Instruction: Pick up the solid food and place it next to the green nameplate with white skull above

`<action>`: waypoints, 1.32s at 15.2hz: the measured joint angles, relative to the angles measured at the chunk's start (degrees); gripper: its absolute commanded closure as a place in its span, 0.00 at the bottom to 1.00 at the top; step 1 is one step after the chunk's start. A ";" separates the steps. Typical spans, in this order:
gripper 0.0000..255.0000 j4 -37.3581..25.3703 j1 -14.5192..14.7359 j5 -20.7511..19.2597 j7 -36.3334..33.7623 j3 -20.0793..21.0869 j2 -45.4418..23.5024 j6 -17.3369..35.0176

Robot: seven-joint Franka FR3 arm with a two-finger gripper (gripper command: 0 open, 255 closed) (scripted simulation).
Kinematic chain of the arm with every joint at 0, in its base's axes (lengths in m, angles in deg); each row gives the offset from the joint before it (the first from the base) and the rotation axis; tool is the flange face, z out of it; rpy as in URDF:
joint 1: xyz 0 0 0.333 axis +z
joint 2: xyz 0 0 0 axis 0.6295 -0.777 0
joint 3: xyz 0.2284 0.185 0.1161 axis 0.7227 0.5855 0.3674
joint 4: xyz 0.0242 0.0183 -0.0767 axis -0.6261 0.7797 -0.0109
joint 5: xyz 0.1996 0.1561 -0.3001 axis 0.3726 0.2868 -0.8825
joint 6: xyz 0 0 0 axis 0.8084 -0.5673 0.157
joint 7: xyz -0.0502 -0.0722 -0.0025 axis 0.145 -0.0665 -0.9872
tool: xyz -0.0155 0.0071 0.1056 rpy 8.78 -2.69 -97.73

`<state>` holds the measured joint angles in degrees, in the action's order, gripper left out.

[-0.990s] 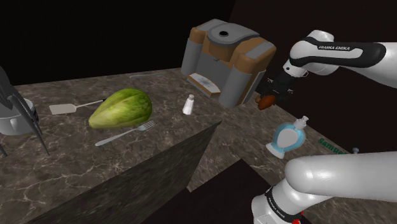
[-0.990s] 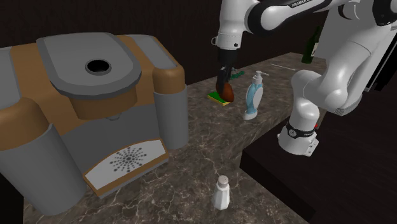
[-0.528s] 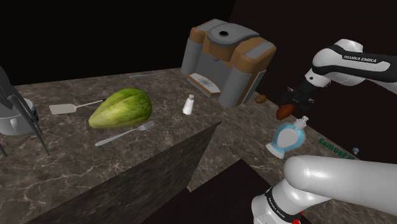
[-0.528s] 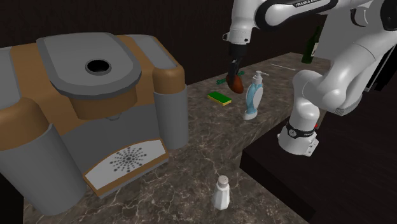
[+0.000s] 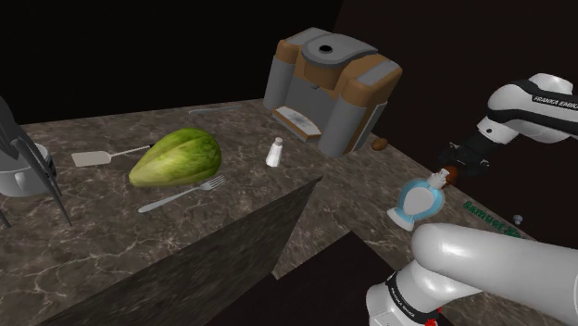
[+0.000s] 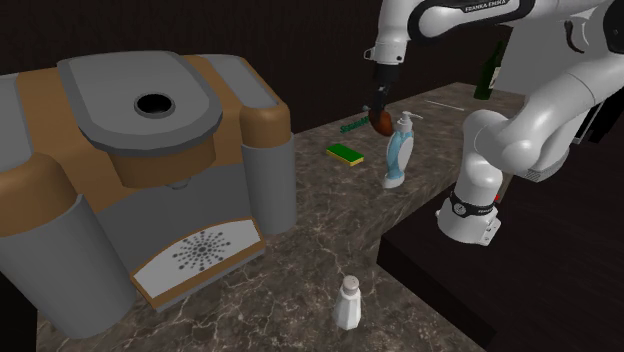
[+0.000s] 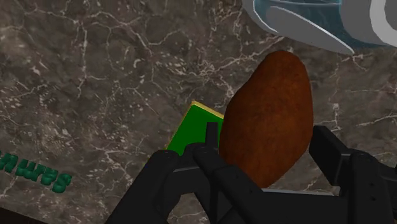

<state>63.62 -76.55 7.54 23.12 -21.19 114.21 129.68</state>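
Starting at the shoulder view's left, you have a white spatula (image 5: 93, 157), a big green vegetable (image 5: 176, 157) and a fork (image 5: 185, 194) lying on the dark marbled tabletop (image 5: 111, 231). Further right stands a small white shaker (image 5: 274, 152), then the grey-and-brown coffee machine (image 5: 329, 88). Right again comes a blue-and-white pump bottle (image 5: 417, 199), and your pincer (image 5: 453, 167) hangs just above its nozzle, clear of the tabletop.

The pincer is pinching the brown oval food (image 7: 270, 121). In the wrist view, one black finger (image 7: 327, 149) presses each side of it, and the marbled surface lies beneath.

In the second exterior view, going left to right past the coffee machine, a green flat block (image 6: 347, 152) with a yellow edge lies on the tabletop, with green lettering (image 6: 352, 126) just beyond it. The food hangs in the air to the right of the block, close beside the bottle's pump head. From the wrist, a corner of the block peeks out from behind the food.
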 measured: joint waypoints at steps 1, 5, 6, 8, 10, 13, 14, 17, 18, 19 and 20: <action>1.00 0.13 -1.04 -1.05 1.48 -1.16 1.06 -0.87; 1.00 -1.11 -3.75 -4.43 6.85 -5.70 2.04 -2.70; 1.00 -1.71 -4.48 -5.46 8.59 -7.28 1.97 -3.05; 1.00 -2.65 -5.43 -6.98 11.20 -9.61 1.74 -3.42; 1.00 -3.25 -6.62 -8.62 13.83 -11.83 2.08 -3.99; 1.00 -5.63 -7.36 -10.82 18.20 -16.22 0.38 -3.83; 1.00 -6.61 -7.73 -11.42 19.60 -17.30 0.26 -4.41; 1.00 -10.56 -7.30 -12.69 23.84 -21.63 -2.34 -4.58; 1.00 -12.31 -7.29 -13.04 25.46 -22.91 -2.92 -5.33; 1.00 -13.38 -7.38 -13.61 27.06 -24.40 -3.36 -5.50; 1.00 -14.60 -6.99 -13.97 28.55 -26.17 -4.38 -5.22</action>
<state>49.02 -83.54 -6.43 51.67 -47.37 109.83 124.46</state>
